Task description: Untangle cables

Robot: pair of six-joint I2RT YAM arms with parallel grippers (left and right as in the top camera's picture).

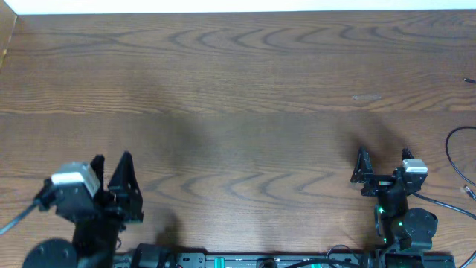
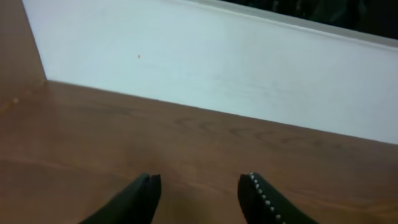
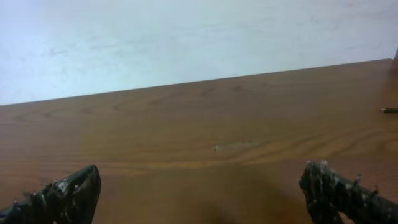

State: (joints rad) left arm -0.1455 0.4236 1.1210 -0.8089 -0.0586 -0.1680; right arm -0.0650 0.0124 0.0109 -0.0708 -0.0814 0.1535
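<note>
A thin black cable (image 1: 451,152) curves in at the table's right edge, mostly cut off by the frame; a small dark cable end (image 1: 468,80) shows farther back on that edge, and its tip also shows in the right wrist view (image 3: 388,110). Other cables are in view by the arms and the front rail. My left gripper (image 1: 111,162) is open and empty near the front left; its wrist view (image 2: 199,183) shows only bare wood between the fingers. My right gripper (image 1: 384,156) is open and empty at the front right, a little left of the black cable, with bare wood between its fingers (image 3: 199,183).
The brown wooden table (image 1: 238,89) has a white wall along its far edge (image 2: 217,68). The arm bases and a rail with green lights (image 1: 401,227) stand along the front edge.
</note>
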